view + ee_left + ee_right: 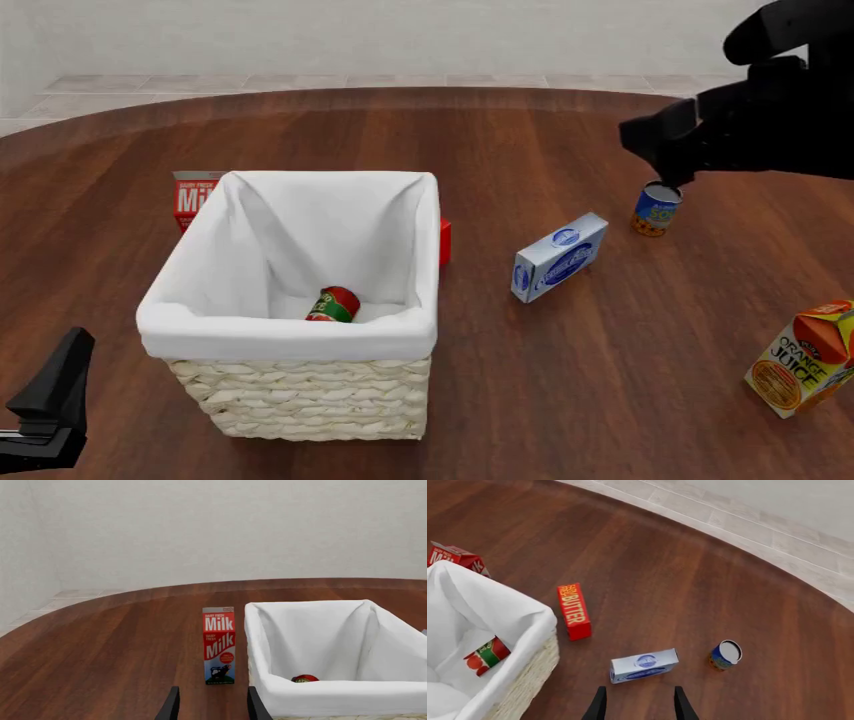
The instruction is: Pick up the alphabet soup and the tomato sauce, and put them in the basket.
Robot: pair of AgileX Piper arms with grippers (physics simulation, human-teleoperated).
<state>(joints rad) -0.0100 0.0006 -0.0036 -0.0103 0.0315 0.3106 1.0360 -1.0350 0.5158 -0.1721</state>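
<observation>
- The left end effector [213,705] sat low at the near left corner of the surface [561,400], its fingers spread and holding nothing, parked just short of the basket [300,400], probably because its share of the work looked done
- The milk carton [219,645] stood upright just beside the basket's far left side, not part of the task
- The tomato sauce [334,304] lay on its side on the white liner at the basket's bottom, so that half of the task appeared complete
- The butter box [574,611] lay flat close to the basket's right wall, apart from it
- The blue-and-white box [559,257] lay between the basket and the alphabet soup [655,209], which stood upright on the bare surface, well apart from the basket
- The right end effector [640,700] hung high above that stretch, fingers open and empty, seemingly placed to descend on the soup
- The orange juice carton [803,358] stood upright at the near right edge
- The surface was dark reddish wood with a rounded far edge; beyond it, pale floor tiles met a plain off-white wall
</observation>
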